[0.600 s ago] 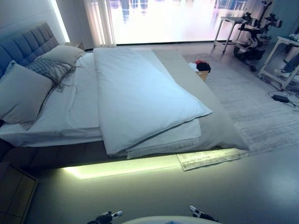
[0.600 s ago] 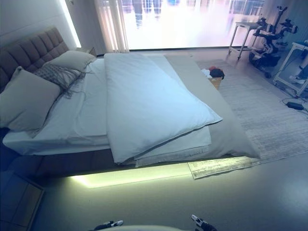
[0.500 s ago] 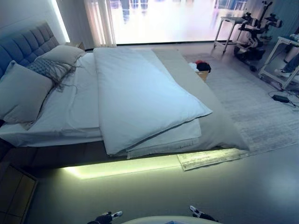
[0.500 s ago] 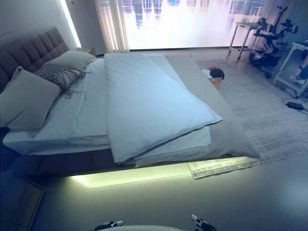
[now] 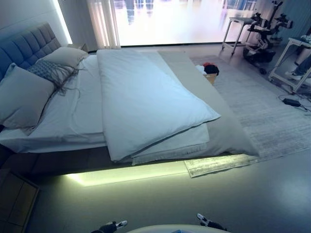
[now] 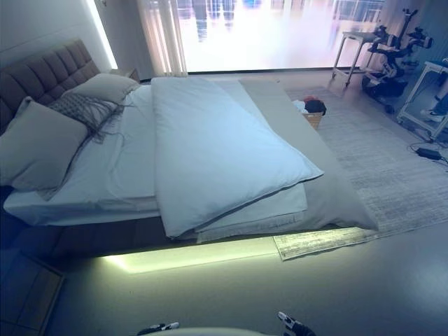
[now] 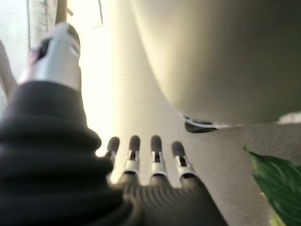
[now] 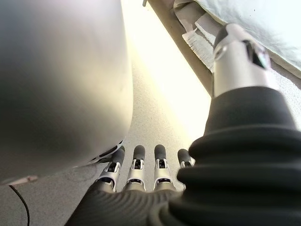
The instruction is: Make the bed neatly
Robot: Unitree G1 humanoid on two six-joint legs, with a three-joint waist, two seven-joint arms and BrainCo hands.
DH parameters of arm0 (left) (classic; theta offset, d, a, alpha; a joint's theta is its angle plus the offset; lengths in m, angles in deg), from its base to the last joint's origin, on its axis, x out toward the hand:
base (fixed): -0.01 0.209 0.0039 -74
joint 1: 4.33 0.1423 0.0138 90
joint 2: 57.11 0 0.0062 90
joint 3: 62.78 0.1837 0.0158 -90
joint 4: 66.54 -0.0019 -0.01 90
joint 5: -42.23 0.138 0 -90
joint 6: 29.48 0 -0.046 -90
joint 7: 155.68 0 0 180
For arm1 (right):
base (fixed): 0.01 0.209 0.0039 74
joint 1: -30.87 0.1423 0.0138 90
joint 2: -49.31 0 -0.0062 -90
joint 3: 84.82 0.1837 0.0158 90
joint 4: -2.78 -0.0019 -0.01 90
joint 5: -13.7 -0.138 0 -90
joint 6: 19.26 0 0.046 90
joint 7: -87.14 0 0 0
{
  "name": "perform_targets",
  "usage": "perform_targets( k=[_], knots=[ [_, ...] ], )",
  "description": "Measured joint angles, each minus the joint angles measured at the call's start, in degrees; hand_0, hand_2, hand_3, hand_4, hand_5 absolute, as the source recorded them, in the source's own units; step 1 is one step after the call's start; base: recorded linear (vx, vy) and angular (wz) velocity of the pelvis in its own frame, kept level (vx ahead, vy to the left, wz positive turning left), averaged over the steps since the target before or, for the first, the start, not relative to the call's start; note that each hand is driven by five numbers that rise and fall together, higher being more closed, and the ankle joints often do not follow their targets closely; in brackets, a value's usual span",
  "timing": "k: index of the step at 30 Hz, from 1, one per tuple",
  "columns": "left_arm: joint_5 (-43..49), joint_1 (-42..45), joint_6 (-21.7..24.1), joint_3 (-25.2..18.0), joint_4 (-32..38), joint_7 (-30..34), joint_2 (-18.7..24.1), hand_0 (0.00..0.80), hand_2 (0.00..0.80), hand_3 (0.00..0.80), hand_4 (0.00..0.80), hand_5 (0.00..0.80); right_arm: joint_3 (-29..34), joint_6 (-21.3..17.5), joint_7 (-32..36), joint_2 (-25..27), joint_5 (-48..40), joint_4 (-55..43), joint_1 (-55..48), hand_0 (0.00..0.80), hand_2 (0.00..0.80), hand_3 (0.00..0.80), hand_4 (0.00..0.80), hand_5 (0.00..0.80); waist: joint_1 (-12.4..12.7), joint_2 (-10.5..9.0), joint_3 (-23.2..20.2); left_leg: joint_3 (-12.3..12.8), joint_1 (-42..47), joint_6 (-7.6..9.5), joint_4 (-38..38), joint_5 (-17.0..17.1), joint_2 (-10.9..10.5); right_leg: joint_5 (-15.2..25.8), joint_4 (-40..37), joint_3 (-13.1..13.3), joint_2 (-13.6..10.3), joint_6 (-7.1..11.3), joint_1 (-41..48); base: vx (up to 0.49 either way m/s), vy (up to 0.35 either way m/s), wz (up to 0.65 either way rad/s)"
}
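**Still unmade: duvet folded back on the bed, both hands low and empty**

Here the bed (image 5: pixel 87 104) runs from a tufted headboard (image 5: pixel 26 46) on the left towards the right, with the window beyond its far side. Against the headboard lean three pillows: a large plain pillow (image 5: pixel 22 97) nearest, a patterned cushion (image 5: pixel 48 72) behind it, and another plain pillow (image 5: pixel 65 56) farthest back. Next to them the white sheet (image 5: pixel 75 109) lies bare and a little creased. Further right the white duvet (image 5: pixel 146 102) is folded over on itself, covering the middle of the mattress, its near corner hanging over the bed's edge above a glowing light strip (image 5: pixel 126 172). Beside it a grey blanket (image 5: pixel 214 116) drapes down the foot of the bed onto a pale rug (image 5: pixel 262 116). A small basket (image 5: pixel 209 73) of clothes sits by the bed on the rug, and white tables (image 5: pixel 291 58) stand at the far right.

At the bottom edge, the left hand (image 7: pixel 150 165) hangs over the floor, well apart from the bed, fingers straight and holding nothing. The right hand (image 8: pixel 141 169) hangs likewise, fingers extended and empty, with the duvet's edge showing past its thumb
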Motion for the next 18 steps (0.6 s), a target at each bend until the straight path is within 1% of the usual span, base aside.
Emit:
perform_targets(
  k=[12,15,18],
  knots=[
    [0.9,-0.3,-1.8,0.2,0.0,-0.1,0.0,0.000,0.000,0.000,0.000,0.000,-0.3,0.4,-0.3,0.1,-0.2,0.0,0.4,0.000,0.000,0.000,0.000,0.000,0.0,0.24,0.9,0.0,-0.2,-0.04,-0.1,0.0,0.2,-0.2,0.0,-0.1,0.0,-0.23,-0.3,0.044,-0.042,0.00],
    [1.2,-0.4,-2.3,0.1,0.0,-0.1,0.1,0.000,0.000,0.000,0.000,0.000,-0.3,0.3,-0.3,0.2,-0.6,0.0,0.7,0.000,0.000,0.000,0.000,0.000,0.0,0.57,1.1,-0.1,-0.9,-0.03,0.2,0.0,0.3,-0.1,0.0,-0.4,0.1,-0.22,-1.0,0.047,-0.104,0.02],
    [1.8,-0.5,-2.3,0.2,0.0,0.0,0.1,0.000,0.000,0.000,0.000,0.000,-0.3,0.3,-0.3,0.2,-2.0,0.0,1.1,0.000,0.000,0.000,0.000,0.000,0.0,0.43,1.9,-0.3,-1.1,-0.17,1.6,-0.5,0.6,-0.2,0.0,-0.4,0.3,-0.37,-1.0,0.041,-0.138,-0.01]
  ],
)
